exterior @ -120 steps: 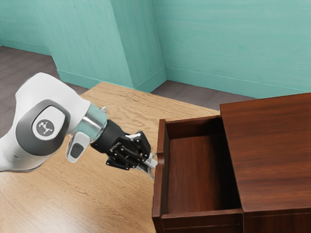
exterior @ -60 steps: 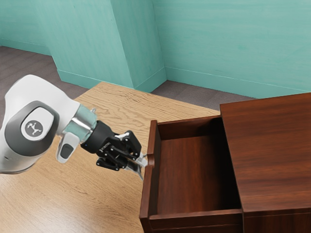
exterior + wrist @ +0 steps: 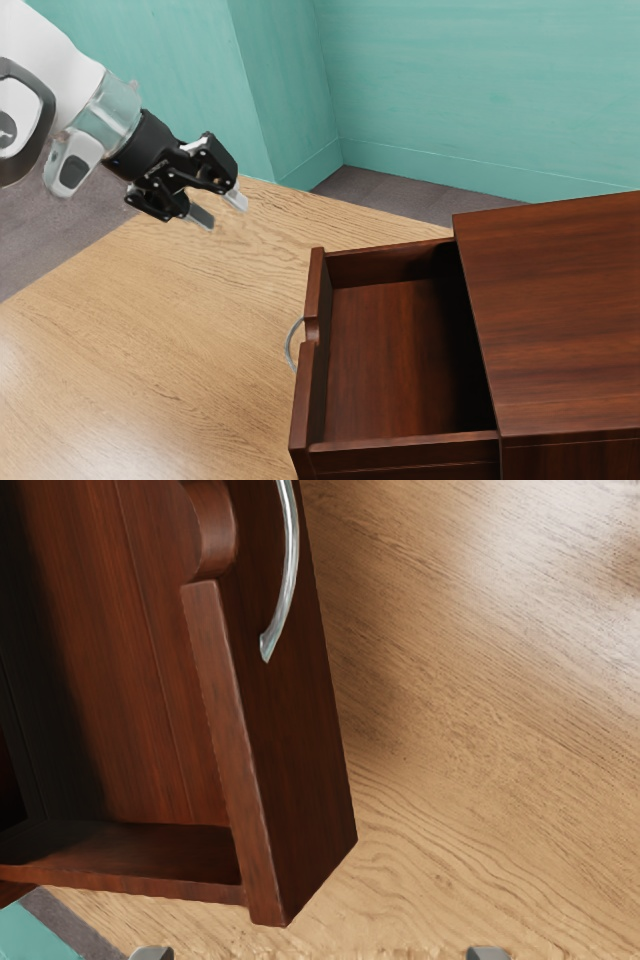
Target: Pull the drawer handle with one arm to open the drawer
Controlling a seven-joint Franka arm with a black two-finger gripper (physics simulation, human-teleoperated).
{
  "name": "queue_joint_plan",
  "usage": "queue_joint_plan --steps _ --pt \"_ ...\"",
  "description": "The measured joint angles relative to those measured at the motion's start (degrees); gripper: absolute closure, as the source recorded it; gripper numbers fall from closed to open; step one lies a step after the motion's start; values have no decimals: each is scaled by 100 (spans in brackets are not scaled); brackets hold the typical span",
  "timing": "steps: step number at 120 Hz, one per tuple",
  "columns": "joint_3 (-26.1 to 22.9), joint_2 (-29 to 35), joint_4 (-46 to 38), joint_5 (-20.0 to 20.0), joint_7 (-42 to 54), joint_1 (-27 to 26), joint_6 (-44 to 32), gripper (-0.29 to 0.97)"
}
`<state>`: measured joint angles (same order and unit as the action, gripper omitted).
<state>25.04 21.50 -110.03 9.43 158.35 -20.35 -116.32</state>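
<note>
gripper (image 3: 220,208): our fingers stand apart, gripping nothing | drawer (image 3: 400,350): open, standing out of the cabinet (image 3: 560,310) | handle (image 3: 292,346): on the drawer's front, well apart from our fingers, which hang over the table (image 3: 150,330)

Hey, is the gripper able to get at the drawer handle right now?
Probably yes: the gripper hangs open above the table, apart from the handle, and nothing stands between them.

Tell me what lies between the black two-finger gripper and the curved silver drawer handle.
Only bare light wooden tabletop separates the black gripper from the curved silver handle, as the exterior view shows.
</note>
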Motion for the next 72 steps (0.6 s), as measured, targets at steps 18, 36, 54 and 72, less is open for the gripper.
queue_joint_plan --steps 18,36,54,72 --pt "-163 -1204 1767 -888 -1209 -24 1264 18" --pt "-208 -2017 2767 -1281 -2964 -87 2462 9" --pt "-217 -2019 2766 -1271 -4502 -211 3056 4" --pt "-234 -2018 2766 -1197 -5694 -110 3339 2"
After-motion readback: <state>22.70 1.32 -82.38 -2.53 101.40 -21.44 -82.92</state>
